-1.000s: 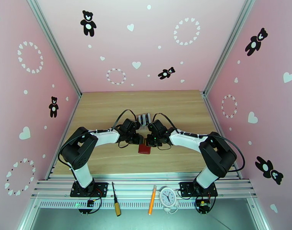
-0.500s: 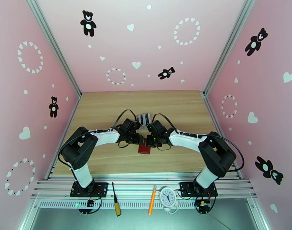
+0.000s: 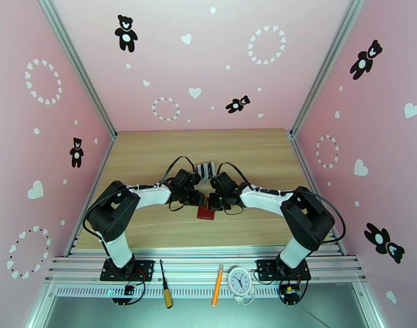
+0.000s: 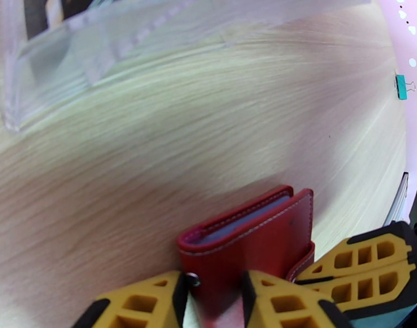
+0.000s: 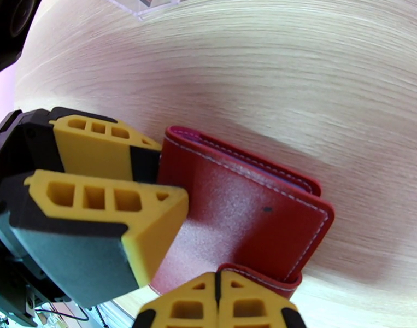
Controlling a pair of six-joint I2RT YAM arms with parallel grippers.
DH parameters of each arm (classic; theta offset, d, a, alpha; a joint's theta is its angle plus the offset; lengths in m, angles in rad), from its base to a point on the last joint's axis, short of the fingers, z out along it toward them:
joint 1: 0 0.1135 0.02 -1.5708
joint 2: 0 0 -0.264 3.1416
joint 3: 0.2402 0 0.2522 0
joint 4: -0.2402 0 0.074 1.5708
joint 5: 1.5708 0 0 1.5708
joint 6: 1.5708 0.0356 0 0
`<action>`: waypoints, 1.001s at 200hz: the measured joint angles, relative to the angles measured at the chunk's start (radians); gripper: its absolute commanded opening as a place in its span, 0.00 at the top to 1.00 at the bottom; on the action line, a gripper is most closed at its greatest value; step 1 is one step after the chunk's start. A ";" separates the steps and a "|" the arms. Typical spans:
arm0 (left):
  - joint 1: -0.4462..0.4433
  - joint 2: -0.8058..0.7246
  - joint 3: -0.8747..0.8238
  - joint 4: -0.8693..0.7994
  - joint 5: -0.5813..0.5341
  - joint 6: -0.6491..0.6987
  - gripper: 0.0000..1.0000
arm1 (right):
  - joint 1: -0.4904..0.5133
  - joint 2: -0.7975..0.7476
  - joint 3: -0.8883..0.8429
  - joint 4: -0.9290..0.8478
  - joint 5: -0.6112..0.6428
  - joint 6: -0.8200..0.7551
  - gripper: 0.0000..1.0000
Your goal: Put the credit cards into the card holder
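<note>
**Much Hidden Around the Wallet**

From above, the wallet (image 3: 206, 213) lay partly under both wrists. The cards (image 3: 210, 169) farther back were too small to count. In the left wrist view the clear rack (image 4: 99, 45) was blurred and cut by the top edge, and the left gripper (image 4: 216, 302) ran off the bottom edge. The right gripper (image 5: 216, 302) was cropped likewise. The wallet's inner pockets were out of sight.

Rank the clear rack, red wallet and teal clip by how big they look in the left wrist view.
1. Clear rack.
2. Red wallet, though it is nearest the camera.
3. Teal clip, far off, smallest.
</note>
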 measured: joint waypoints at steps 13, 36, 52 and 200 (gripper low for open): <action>0.000 0.000 0.000 0.000 0.000 0.000 0.63 | 0.000 0.000 0.000 0.000 0.000 0.001 1.00; 0.000 0.000 0.000 0.000 0.000 0.000 0.63 | 0.000 0.006 0.004 0.000 -0.001 0.000 1.00; 0.000 0.000 0.000 0.000 0.000 0.000 0.63 | 0.000 0.014 0.010 0.000 -0.003 0.000 1.00; 0.000 0.002 0.001 -0.002 0.001 0.000 0.63 | 0.000 0.036 0.021 0.010 -0.014 0.003 0.78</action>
